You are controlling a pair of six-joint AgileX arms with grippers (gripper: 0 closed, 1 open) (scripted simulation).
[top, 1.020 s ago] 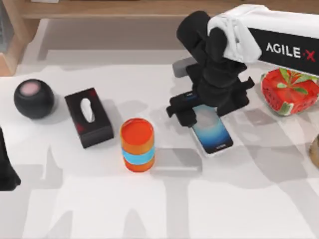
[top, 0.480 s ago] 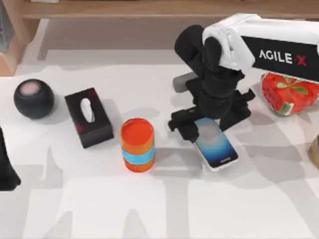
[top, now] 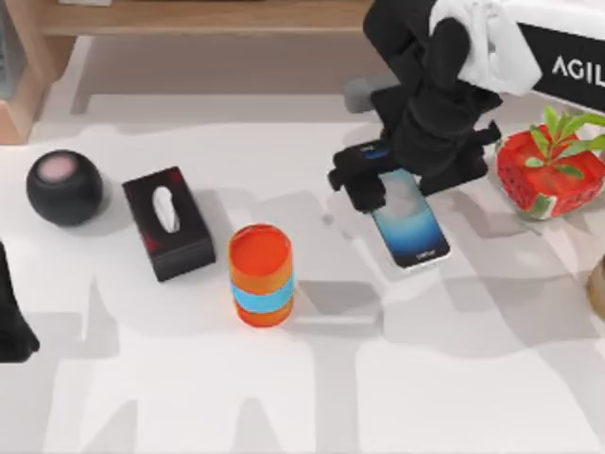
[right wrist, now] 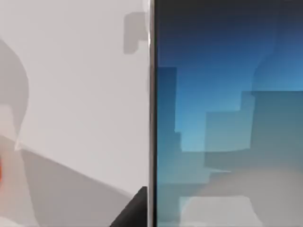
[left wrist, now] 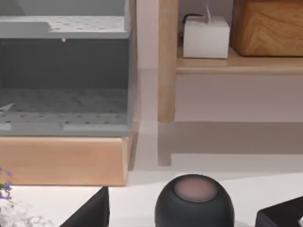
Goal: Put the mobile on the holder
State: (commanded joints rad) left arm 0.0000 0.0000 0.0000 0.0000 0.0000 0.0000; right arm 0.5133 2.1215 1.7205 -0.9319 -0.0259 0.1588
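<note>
From above, the right gripper (top: 386,184) sits in the upper right of the frame, its black fingers closed on the top end of the mobile (top: 410,222). The mobile hangs tilted from that grip, its screen facing up and its lower end pointing toward the lower right, with its shadow spread on the white table (top: 302,397) beneath. Just behind the fingers, near the upper edge, a grey part of the gripper peeks out. To the right lies a strawberry-shaped planter (top: 548,175) with green leaves. Centre-left stands an orange cup with a blue band (top: 260,274); left of it lies a black tissue box (top: 168,222), and further left a round black speaker (top: 63,187). The left gripper (top: 11,322) is parked at the far left edge; whether its jaws are apart or together cannot be told.

In the left wrist view, the black speaker (left wrist: 195,201) sits at the bottom centre, with a corner of the tissue box (left wrist: 281,215) at the lower right. A grey perforated shelf unit (left wrist: 64,75) fills the upper left, and a wooden shelf (left wrist: 236,66) carries a white box (left wrist: 206,35) at the upper right.

In the right wrist view, the mobile's blue screen (right wrist: 227,113) takes the right half, its pale edge running vertically, with the table (right wrist: 71,94) on the left.
</note>
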